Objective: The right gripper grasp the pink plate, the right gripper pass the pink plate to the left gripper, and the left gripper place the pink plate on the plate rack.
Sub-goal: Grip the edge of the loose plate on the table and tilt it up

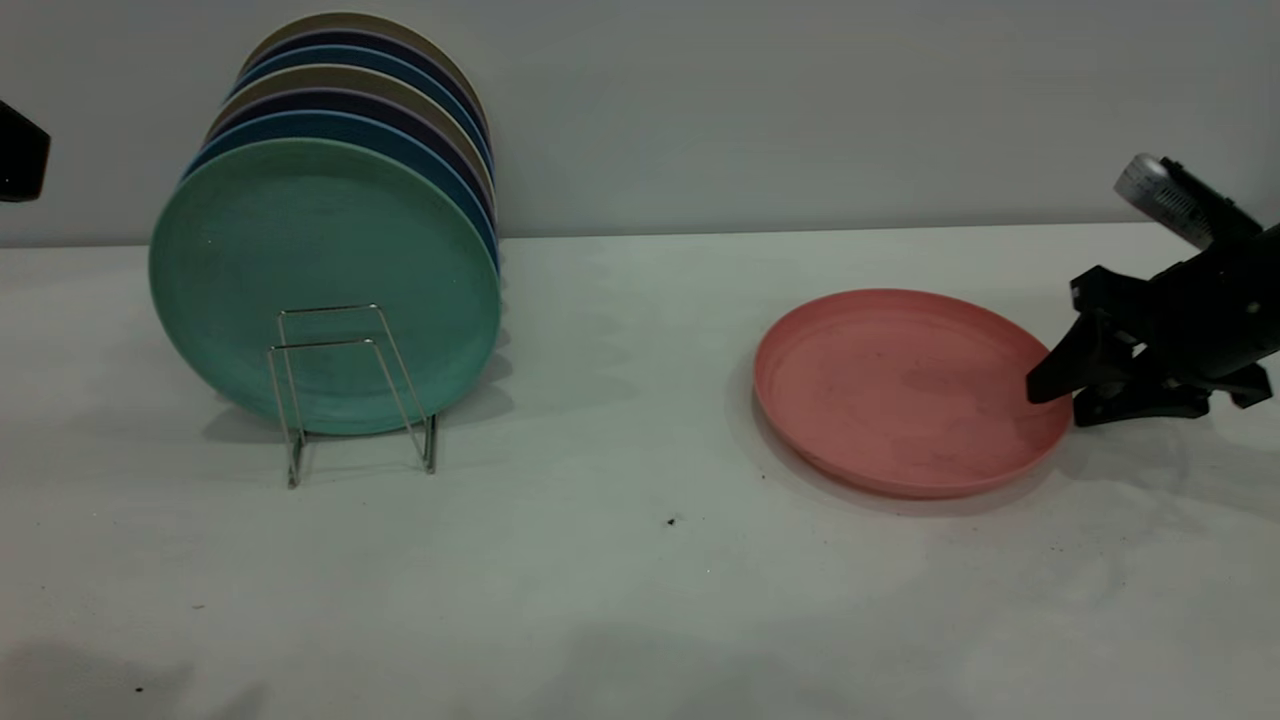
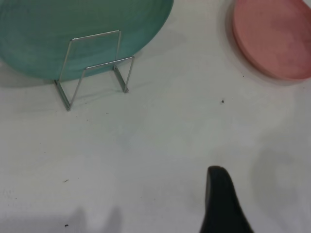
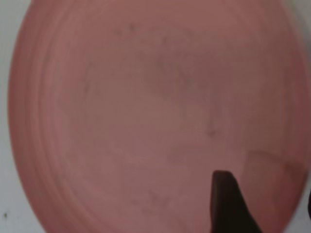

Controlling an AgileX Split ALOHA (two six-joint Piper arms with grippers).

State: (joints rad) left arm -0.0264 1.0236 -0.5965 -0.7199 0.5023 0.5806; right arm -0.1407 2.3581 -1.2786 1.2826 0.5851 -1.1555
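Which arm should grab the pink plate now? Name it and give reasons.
The right arm. The right gripper already sits at the pink plate's near edge with its jaws straddling the rim, one over the plate. The left gripper hangs far off, beyond the plate rack.

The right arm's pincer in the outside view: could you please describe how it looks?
The right pincer has two black, wedge-shaped fingers that taper to blunt tips, on a thick matte black arm. A silver ribbed cylinder with faint markings sits on top. No cable shows. Only a black corner of the left arm shows at the picture's edge.
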